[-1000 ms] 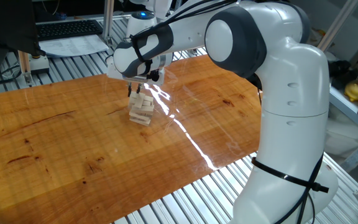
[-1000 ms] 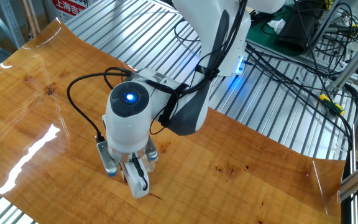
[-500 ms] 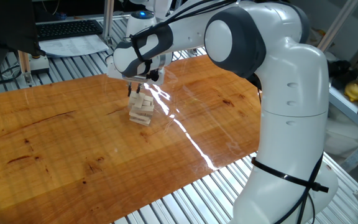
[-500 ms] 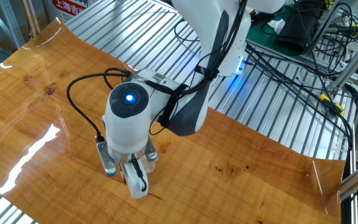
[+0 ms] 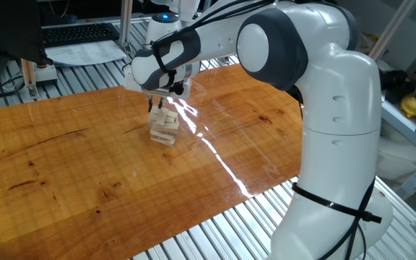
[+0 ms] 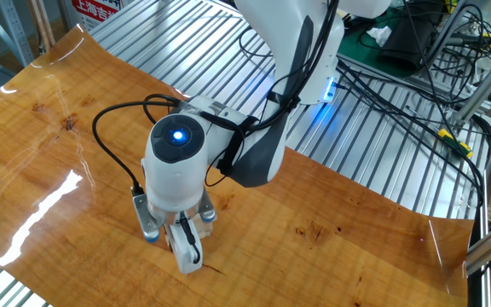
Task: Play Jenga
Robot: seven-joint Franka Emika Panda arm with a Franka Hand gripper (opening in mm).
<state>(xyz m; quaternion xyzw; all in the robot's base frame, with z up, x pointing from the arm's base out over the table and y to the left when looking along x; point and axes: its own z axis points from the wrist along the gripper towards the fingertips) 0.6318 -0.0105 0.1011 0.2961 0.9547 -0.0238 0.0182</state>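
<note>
The Jenga tower (image 5: 164, 127) is a short stack of pale wooden blocks, laid crosswise, on the wooden tabletop (image 5: 63, 155). My gripper (image 5: 157, 105) points straight down right over the tower's top, its dark fingers at the level of the uppermost blocks. In the other fixed view the gripper (image 6: 186, 247) and the wrist with a blue light cover almost the whole tower; only a pale block end (image 6: 191, 263) shows beside the white gripper. Whether the fingers press on a block is hidden.
A black cable (image 6: 113, 141) loops from the wrist over the tabletop. A keyboard (image 5: 78, 32) and papers lie beyond the far edge. Ribbed metal surface (image 6: 382, 145) surrounds the wooden top. A bright glare streak (image 5: 215, 155) crosses the wood.
</note>
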